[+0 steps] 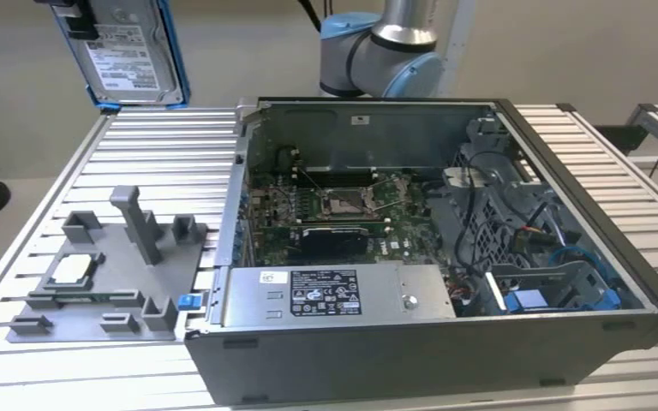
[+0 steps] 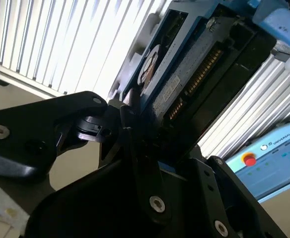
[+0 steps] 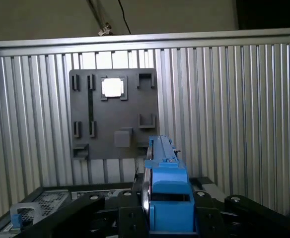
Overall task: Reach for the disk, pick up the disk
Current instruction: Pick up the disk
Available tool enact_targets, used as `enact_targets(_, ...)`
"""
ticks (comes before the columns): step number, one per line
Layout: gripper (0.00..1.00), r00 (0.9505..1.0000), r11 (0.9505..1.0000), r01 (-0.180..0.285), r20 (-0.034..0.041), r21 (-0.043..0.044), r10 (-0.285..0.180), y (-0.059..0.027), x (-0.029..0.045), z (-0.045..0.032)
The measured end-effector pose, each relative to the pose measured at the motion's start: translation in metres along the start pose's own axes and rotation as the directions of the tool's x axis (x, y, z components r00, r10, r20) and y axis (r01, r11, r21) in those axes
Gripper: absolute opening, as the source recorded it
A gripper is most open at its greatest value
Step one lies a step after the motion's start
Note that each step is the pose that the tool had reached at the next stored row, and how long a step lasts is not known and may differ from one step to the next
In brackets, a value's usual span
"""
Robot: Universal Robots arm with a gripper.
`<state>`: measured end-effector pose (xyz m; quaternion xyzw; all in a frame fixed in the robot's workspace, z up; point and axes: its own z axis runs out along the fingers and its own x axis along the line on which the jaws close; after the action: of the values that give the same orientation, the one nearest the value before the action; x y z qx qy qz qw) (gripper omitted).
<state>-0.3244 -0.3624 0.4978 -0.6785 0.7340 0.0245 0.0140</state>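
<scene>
The disk (image 1: 134,53) is a silver drive with a white label and a blue frame. It hangs upright high above the slatted table, at the exterior view's far left. My gripper (image 1: 74,19) is shut on its upper part. In the first wrist view the disk (image 3: 166,191) shows edge-on, with black fingers (image 3: 127,213) close on either side. In the second wrist view its circuit-board side (image 2: 184,74) runs out from the black fingers (image 2: 122,124).
Below the disk a grey fixture plate (image 1: 89,287) lies on the table, with a small white chip (image 1: 72,268) on it. An open computer case (image 1: 637,282) with a grey power-supply box (image 1: 329,295) stands beside it. The arm's base (image 1: 380,51) is behind the case.
</scene>
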Motion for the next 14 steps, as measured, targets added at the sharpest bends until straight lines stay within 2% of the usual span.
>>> enact_targets(14, 0.00, 1.0000, 1.0000, 0.000, -0.0003, -0.0040, 0.000, -0.0478, -0.0037, -0.0006)
